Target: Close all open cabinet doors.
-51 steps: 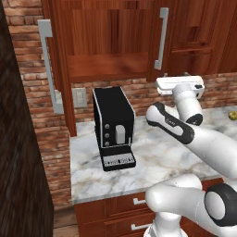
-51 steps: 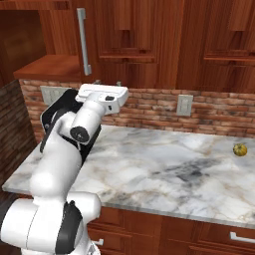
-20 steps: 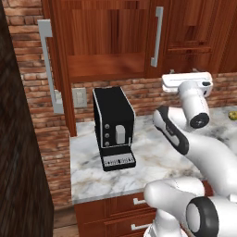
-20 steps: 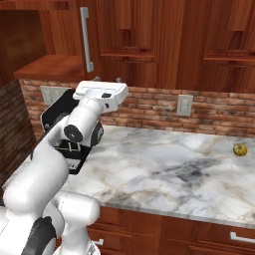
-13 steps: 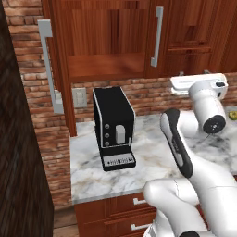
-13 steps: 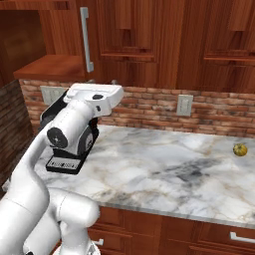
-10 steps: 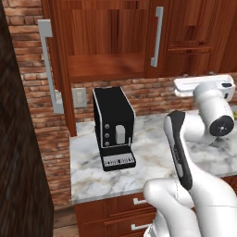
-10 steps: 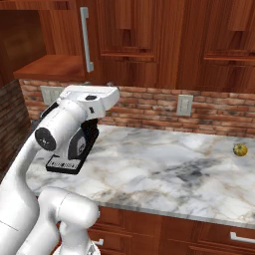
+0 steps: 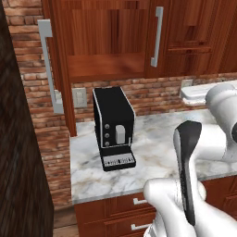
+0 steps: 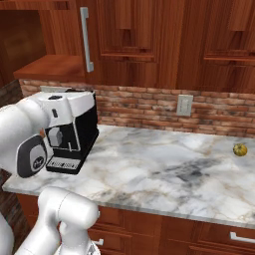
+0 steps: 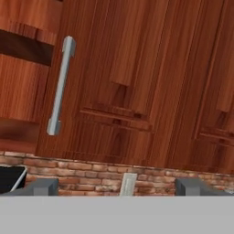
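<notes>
While fingertips (image 11: pixel 41 186) stand spread | gripper (image 11: pixel 116 187) (empty) faces closed cabinet door (image 11: pixel 119 77)

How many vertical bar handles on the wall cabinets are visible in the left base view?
2: one on the open door swung out at left, one on the closed door right of the opening. Others may lie off-frame.

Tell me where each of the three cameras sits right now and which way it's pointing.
Left base view: behind the arm's left, looking forward-down at the open cabinet door, coffee machine, counter; arm lower right.
Right base view: behind its right, facing the same counter and machine; arm lower left.
Hand view: on the hand, facing closed doors and a bar handle; the gripper fingertips at bottom.
The base views share the machine, counter and brick wall.
</notes>
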